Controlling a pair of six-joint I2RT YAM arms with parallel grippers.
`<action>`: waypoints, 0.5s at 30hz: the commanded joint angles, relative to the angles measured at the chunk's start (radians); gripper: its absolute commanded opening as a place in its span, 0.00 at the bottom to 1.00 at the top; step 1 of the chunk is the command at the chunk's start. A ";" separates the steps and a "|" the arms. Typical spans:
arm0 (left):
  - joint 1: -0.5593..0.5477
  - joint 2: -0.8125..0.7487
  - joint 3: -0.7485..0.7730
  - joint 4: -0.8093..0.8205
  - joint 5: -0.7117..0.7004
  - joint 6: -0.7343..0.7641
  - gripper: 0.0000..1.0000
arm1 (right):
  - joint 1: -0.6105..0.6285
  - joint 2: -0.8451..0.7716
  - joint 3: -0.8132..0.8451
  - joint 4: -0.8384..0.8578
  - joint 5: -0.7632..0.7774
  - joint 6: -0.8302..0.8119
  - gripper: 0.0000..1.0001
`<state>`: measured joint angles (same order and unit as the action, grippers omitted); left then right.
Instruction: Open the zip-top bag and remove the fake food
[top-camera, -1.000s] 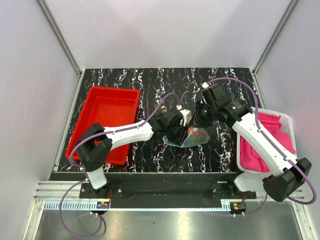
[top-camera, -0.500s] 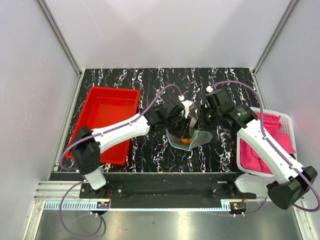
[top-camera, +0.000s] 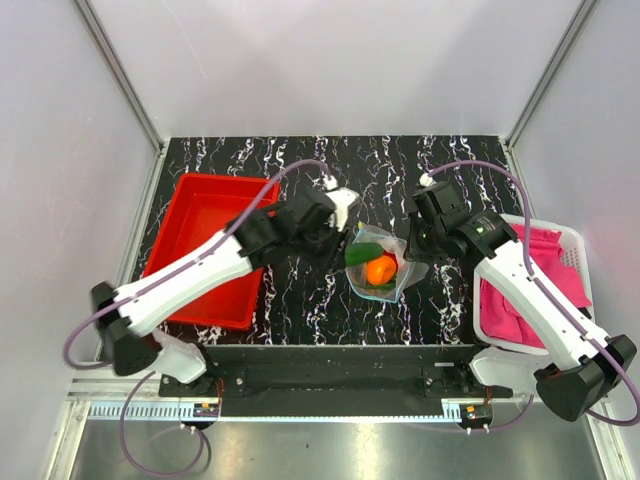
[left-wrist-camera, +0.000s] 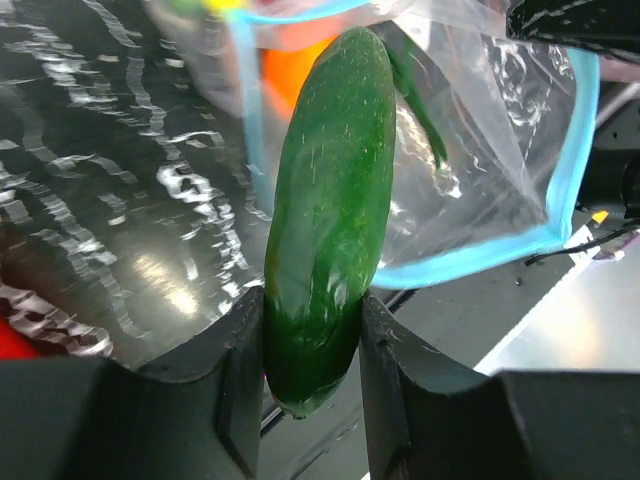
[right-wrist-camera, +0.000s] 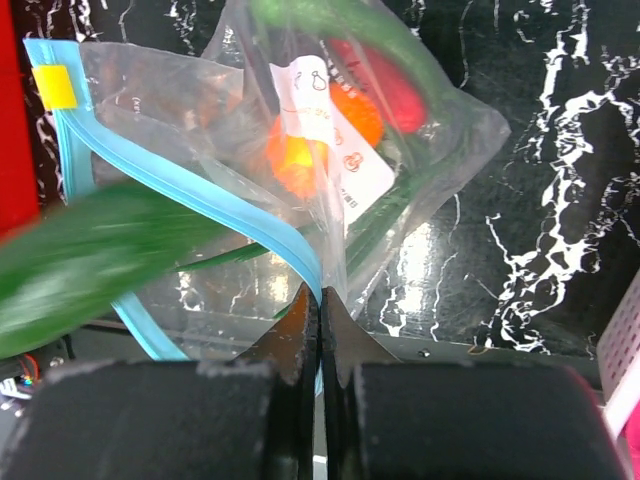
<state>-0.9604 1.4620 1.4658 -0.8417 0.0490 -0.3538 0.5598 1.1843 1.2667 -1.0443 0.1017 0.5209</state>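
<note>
My left gripper (left-wrist-camera: 312, 340) is clamped on the fat end of the green cucumber (left-wrist-camera: 330, 230), one finger on each side. The cucumber's long way runs straight out from my fingers, and its far tip points at the open mouth of the zip-top bag (left-wrist-camera: 480, 170). From above, the cucumber (top-camera: 362, 252) lies across the surface (top-camera: 450, 160), pointing to the right. I cannot tell if the tip is inside the bag or just over it, since that part is blurry.

My left arm is stretched out long, over the corner of the red tray (top-camera: 210, 240), to the middle of the surface. My right arm is bent and comes in from the right. My right gripper (right-wrist-camera: 320, 310) is pinched tight on the bag's edge by the blue zip strip (right-wrist-camera: 200, 180).

The bag sits in the middle, between my two grippers. The orange fruit (right-wrist-camera: 300, 150) and red chili (right-wrist-camera: 395, 85) are inside it.
</note>
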 joint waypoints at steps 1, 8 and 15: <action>-0.003 -0.172 -0.018 -0.036 -0.127 0.019 0.00 | -0.009 -0.022 -0.007 -0.002 0.052 -0.015 0.00; -0.003 -0.515 -0.245 0.035 -0.277 -0.060 0.00 | -0.008 0.008 0.011 0.017 0.027 -0.022 0.00; -0.001 -0.600 -0.314 -0.097 -0.799 -0.270 0.00 | -0.009 -0.008 -0.006 0.027 -0.016 0.005 0.00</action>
<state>-0.9611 0.8356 1.1843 -0.8806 -0.3756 -0.4858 0.5571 1.1896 1.2617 -1.0439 0.1074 0.5148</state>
